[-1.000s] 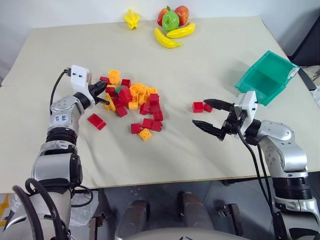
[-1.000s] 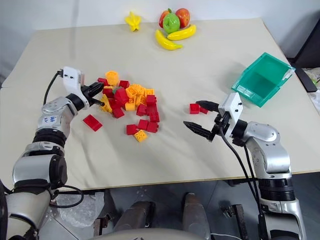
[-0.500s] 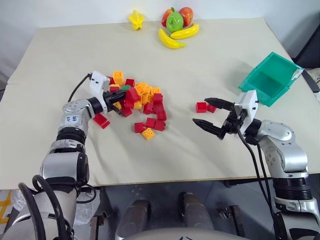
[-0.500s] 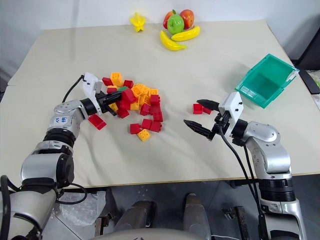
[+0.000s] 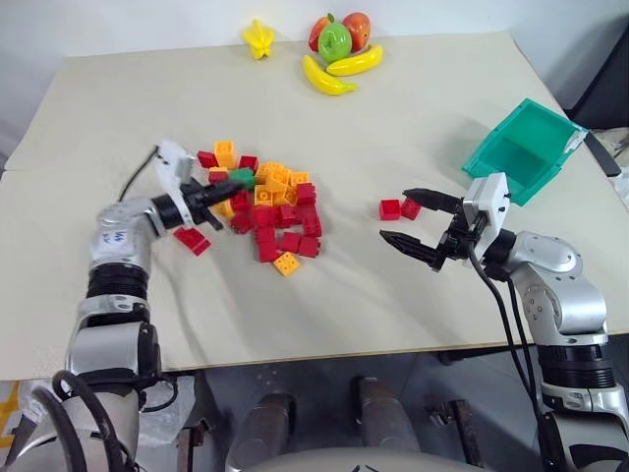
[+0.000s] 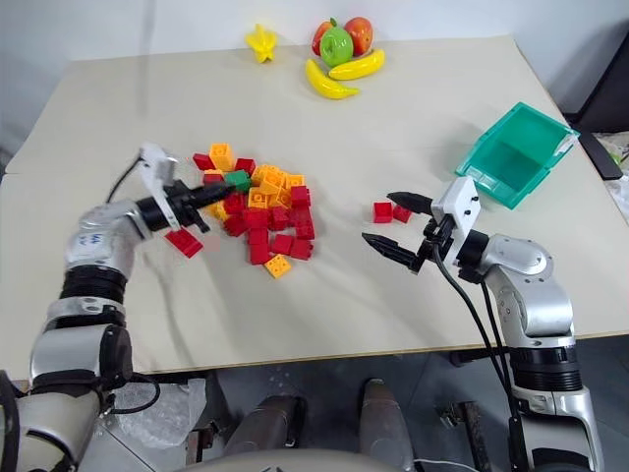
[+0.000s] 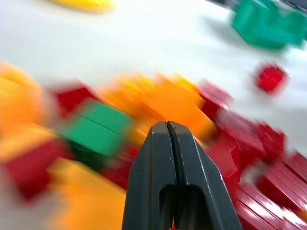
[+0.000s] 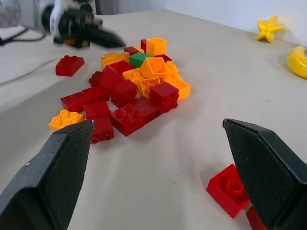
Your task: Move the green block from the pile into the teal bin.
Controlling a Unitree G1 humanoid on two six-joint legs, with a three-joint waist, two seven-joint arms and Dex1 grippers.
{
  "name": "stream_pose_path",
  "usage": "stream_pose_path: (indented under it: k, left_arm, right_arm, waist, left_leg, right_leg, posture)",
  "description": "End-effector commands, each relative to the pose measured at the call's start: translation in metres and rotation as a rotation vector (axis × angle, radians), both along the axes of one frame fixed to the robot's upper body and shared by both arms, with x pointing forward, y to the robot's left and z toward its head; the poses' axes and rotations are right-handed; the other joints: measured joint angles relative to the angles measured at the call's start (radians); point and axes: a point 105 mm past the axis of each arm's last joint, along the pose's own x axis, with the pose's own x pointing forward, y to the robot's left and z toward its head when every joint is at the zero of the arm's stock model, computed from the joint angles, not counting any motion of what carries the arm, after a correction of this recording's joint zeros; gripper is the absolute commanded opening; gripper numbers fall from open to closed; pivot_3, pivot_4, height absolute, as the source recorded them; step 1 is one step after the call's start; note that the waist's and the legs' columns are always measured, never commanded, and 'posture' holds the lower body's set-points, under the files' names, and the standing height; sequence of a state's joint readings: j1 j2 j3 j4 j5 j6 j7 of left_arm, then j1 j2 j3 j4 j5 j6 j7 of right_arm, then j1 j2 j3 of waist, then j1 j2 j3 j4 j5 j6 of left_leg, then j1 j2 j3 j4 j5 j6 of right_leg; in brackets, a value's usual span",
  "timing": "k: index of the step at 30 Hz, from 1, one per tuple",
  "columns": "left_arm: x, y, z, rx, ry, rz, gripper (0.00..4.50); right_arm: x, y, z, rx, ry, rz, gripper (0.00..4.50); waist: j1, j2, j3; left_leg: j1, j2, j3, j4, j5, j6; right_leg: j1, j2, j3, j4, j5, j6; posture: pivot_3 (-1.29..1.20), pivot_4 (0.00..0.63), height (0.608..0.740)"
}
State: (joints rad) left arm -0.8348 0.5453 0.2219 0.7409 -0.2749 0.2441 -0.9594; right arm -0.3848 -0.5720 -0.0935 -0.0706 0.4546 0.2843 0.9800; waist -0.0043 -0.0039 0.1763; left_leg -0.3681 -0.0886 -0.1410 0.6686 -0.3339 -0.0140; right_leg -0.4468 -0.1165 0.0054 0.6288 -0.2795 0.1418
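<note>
The left pincer has swung to the green block, clenched empty; right pincer open.

You have bright, even light over the worktop, with soft, short shadows. Your left wrist view is heavily motion-blurred; the pile smears there, while the head views stay sharp.

Glossy studded plastic in the pile and green block; translucent teal plastic bin; matt beige table top; textured black pads on right tool.
</note>
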Motion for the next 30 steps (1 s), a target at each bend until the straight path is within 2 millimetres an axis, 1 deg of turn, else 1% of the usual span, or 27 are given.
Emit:
stream_pose_path:
  k: [1,2,3,4,7,9,11,15,16,20,22,26,30]
  left_arm:
    - [-0.014,0.030,0.010,0.007,0.009,0.096,0.19]
    - [-0.023,0.040,0.008,0.030,0.036,0.108,0.39]
    - [-0.030,0.046,0.007,0.046,0.056,0.113,0.56]
    - [-0.038,0.054,0.008,0.053,0.068,0.126,0.83]
    - [-0.056,0.076,0.013,0.070,0.074,0.187,1.78]
    - [-0.066,0.086,0.017,0.077,0.075,0.219,2.38]
    - [-0.074,0.092,0.019,0.080,0.077,0.236,3.01]
    - [-0.089,0.095,0.019,0.079,0.090,0.247,4.31]
    - [-0.092,0.095,0.018,0.080,0.093,0.249,4.47]
    - [-0.094,0.092,0.017,0.080,0.093,0.253,4.47]
    - [-0.088,0.083,0.020,0.086,0.056,0.220,4.47]
    - [-0.058,0.067,0.027,0.137,-0.059,0.191,4.47]
    - [-0.025,0.047,0.016,0.194,-0.047,0.146,4.47]
  right_arm:
    - [-0.001,-0.003,0.013,0.006,-0.052,0.009,4.50]
    - [-0.001,-0.004,0.013,0.004,-0.049,0.009,4.50]
    - [0.000,-0.004,0.013,0.002,-0.048,0.009,4.50]
    - [0.000,-0.005,0.012,0.000,-0.045,0.012,4.50]
    - [0.001,-0.005,0.012,-0.005,-0.039,0.020,4.50]
    - [0.003,-0.005,0.013,-0.004,-0.038,0.022,4.50]
    - [0.006,-0.004,0.014,-0.003,-0.038,0.029,4.50]
    - [0.011,-0.002,0.015,-0.007,-0.040,0.046,4.50]
    - [0.012,-0.001,0.016,-0.005,-0.042,0.049,4.50]
    - [0.015,0.001,0.018,-0.003,-0.050,0.057,4.50]
    - [0.015,0.002,0.018,-0.003,-0.053,0.060,4.50]
    - [0.011,0.004,0.018,0.001,-0.055,0.070,4.50]
    - [0.009,0.006,0.019,0.009,-0.067,0.067,4.50]
  waist:
    - [-0.003,0.000,0.000]
    - [-0.007,0.000,0.000]
    - [-0.016,0.000,0.000]
    - [-0.020,0.000,0.000]
    - [-0.022,0.000,0.000]
    - [-0.022,0.000,0.000]
    - [-0.021,0.000,0.000]
    - [-0.018,0.000,0.000]
    - [-0.019,0.000,0.000]
    - [-0.019,0.000,0.000]
    - [-0.019,0.000,0.000]
    - [-0.004,0.000,0.000]
    - [0.002,0.000,0.000]
  left_leg:
    - [0.000,0.000,0.000,0.000,0.000,0.000]
    - [0.000,0.000,0.000,0.000,0.000,0.000]
    - [0.000,0.001,0.001,-0.001,0.000,0.000]
    - [0.000,0.002,0.000,-0.002,0.000,0.000]
    - [0.000,0.003,0.000,-0.002,0.000,0.000]
    - [0.000,0.003,0.000,-0.002,0.000,0.000]
    - [0.000,0.003,0.000,-0.001,0.000,0.000]
    - [0.001,0.003,0.000,-0.001,0.000,0.000]
    - [0.001,0.003,0.000,-0.002,0.000,0.000]
    - [0.000,0.004,0.000,-0.002,0.000,0.000]
    - [0.001,0.003,0.001,-0.002,0.000,0.000]
    - [0.000,0.003,0.001,0.000,0.000,0.000]
    - [0.001,0.002,0.002,0.000,0.000,0.000]
  right_leg:
    - [0.000,0.000,0.000,0.000,0.000,0.000]
    - [0.000,0.000,0.001,0.000,0.000,0.000]
    - [0.000,0.000,0.001,0.001,0.000,0.000]
    - [0.000,0.001,0.001,0.001,0.000,0.000]
    - [0.000,0.001,0.000,0.000,0.000,0.000]
    - [0.000,0.001,0.000,-0.001,0.000,0.000]
    - [0.000,0.001,0.001,-0.001,0.000,0.000]
    - [0.000,0.000,0.001,-0.001,0.000,-0.001]
    - [0.000,0.000,0.001,-0.001,0.000,-0.001]
    - [0.000,0.001,0.001,-0.002,0.001,-0.001]
    - [0.000,0.001,0.001,-0.002,0.001,-0.001]
    - [0.000,0.001,0.000,-0.003,0.001,-0.001]
    - [0.000,0.001,0.000,-0.002,0.002,-0.002]
  posture:
    - [0.00,0.150,0.740]
    - [0.00,0.150,0.740]
    - [0.00,0.150,0.740]
    - [0.00,0.150,0.740]
    - [0.00,0.150,0.740]
    - [0.00,0.150,0.740]
    - [0.00,0.150,0.740]
    - [0.00,0.150,0.740]
    - [0.00,0.150,0.740]
    - [0.00,0.150,0.740]
    - [0.00,0.150,0.740]
    - [0.00,0.150,0.740]
    - [0.00,0.150,0.740]
